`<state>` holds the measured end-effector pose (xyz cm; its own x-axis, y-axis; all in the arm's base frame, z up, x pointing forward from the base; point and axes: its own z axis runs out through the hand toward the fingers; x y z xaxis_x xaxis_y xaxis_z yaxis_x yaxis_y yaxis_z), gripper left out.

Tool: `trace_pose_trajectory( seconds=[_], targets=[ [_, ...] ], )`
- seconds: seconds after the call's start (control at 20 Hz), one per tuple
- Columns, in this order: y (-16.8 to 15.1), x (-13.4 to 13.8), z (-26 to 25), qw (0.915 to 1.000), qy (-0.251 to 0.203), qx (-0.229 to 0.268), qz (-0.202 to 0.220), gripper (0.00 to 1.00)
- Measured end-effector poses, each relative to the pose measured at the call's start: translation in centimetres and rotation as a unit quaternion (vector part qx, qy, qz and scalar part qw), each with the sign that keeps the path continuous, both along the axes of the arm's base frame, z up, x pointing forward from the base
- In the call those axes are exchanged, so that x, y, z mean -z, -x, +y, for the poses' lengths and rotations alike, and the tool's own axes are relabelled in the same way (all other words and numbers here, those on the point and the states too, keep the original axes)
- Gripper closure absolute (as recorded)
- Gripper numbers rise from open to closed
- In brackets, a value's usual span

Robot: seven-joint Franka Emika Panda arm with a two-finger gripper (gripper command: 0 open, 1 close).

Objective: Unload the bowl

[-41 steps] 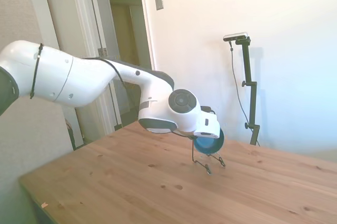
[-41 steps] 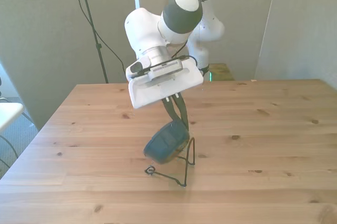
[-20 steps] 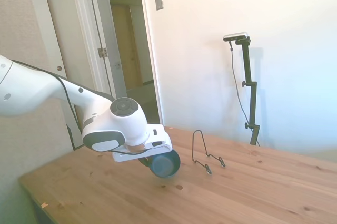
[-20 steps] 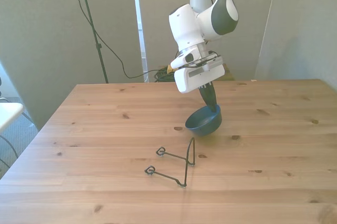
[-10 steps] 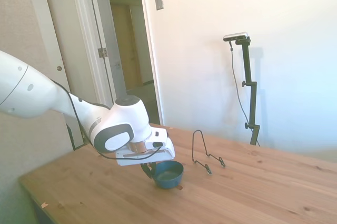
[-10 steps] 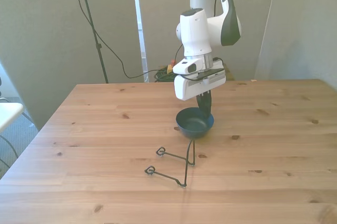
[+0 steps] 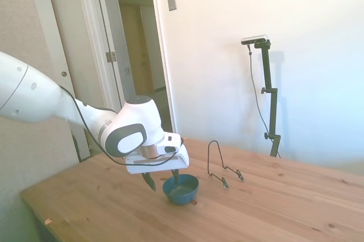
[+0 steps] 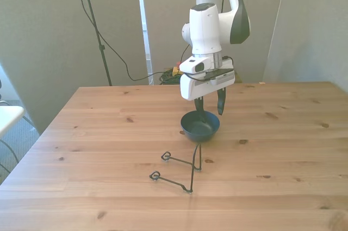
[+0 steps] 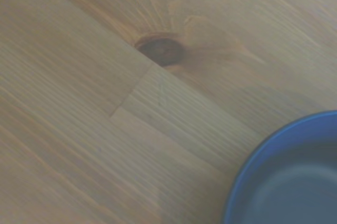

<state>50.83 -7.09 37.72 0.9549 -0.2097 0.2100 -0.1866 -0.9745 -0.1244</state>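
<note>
Your fingers [image 8: 209,107] hang spread and empty, straddling the far rim of the bowl [image 8: 200,125], which seems to rest upright on the bench [image 8: 109,144].

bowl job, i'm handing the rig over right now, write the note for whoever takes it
Gripper: open, holding nothing, fingers straddling the far rim of the bowl.
Bowl: upright on the wooden table, off the black wire stand, which stands bare nearer the camera in the front view.
Done: bowl unloaded from the stand and set down, gripper released.
Left: lift the gripper clear of the rim and retract the arm, probably straight up so a finger does not catch the bowl.
</note>
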Motion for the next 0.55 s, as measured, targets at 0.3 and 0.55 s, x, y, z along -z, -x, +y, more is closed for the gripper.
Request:
trace_pose_trajectory(
  seconds=[0.3, 0.55],
  targets=[
    [0.5, -4.0, 0.5, 0.9976, 0.006, 0.060, -0.034, 0.00],
    [2.6, -5.5, 3.6, 0.9920, 0.040, 0.113, -0.040, 0.00]
  ],
)
